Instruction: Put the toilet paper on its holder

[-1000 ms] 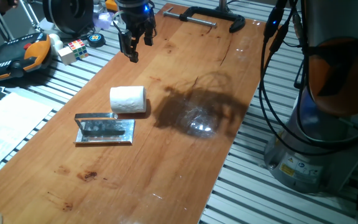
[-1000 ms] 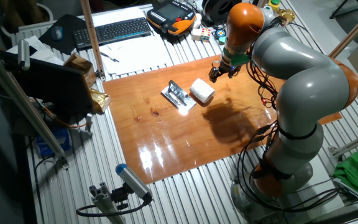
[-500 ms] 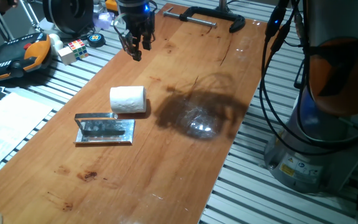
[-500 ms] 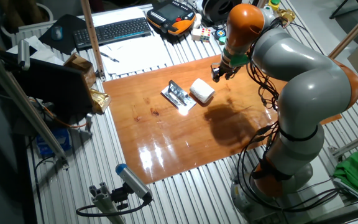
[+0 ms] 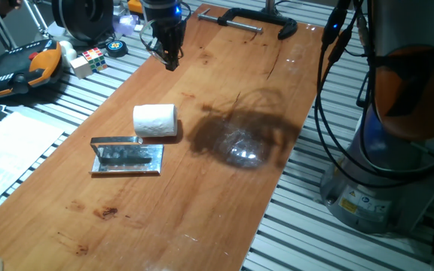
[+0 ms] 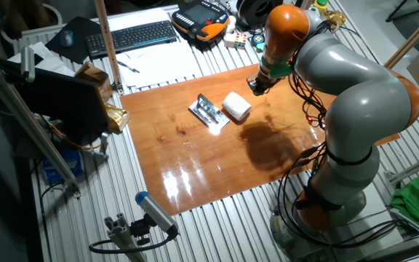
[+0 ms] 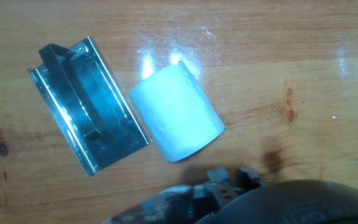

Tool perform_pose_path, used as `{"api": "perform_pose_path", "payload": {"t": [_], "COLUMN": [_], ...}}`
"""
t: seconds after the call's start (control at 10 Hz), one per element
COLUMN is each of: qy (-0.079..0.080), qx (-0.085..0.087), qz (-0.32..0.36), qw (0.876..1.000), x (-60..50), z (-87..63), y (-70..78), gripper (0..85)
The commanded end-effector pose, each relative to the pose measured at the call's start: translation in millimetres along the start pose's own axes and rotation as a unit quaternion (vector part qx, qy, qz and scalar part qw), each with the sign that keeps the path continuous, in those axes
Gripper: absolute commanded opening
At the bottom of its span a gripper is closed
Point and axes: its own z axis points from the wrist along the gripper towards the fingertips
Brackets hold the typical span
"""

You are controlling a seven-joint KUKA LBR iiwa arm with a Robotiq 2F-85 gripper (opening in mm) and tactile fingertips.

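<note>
Since a second ago my gripper has clenched, empty, above the table. Toilet paper lies on its side, long axis parallel to the holder just beside it.

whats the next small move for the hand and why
Probably open the hand and bring it down over the toilet paper. Its fingers look closed and empty, well above the table, while the roll lies on its side beside the holder, not on its bar.
</note>
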Motion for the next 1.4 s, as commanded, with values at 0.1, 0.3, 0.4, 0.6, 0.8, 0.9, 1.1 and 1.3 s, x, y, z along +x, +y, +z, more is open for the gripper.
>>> {"api": "perform_pose_path", "payload": {"t": [0.1, 0.3, 0.4, 0.6, 0.8, 0.9, 1.1, 1.3], "qy": [-0.002, -0.005, -0.006, -0.01, -0.017, -0.023, -0.019, -0.015], "qx": [0.002, -0.001, -0.002, -0.005, -0.009, -0.014, -0.014, -0.005], "qz": [0.0, -0.009, -0.015, -0.031, -0.056, -0.066, -0.078, -0.077], "qw": [1.0, 1.0, 1.0, 0.999, 0.998, 0.997, 0.997, 0.997], "x": [-1.0, -1.8, -3.6, -8.3, -14.2, -17.7, -26.7, -32.6], "z": [-0.4, 0.3, 1.9, 7.5, 15.3, 20.1, 29.1, 34.3], "y": [1.8, 2.4, 3.3, 4.3, 5.3, 6.0, 12.5, 19.9], "gripper": [0.7, 0.7, 0.7, 0.7, 0.7, 0.7, 0.7, 0.7]}}
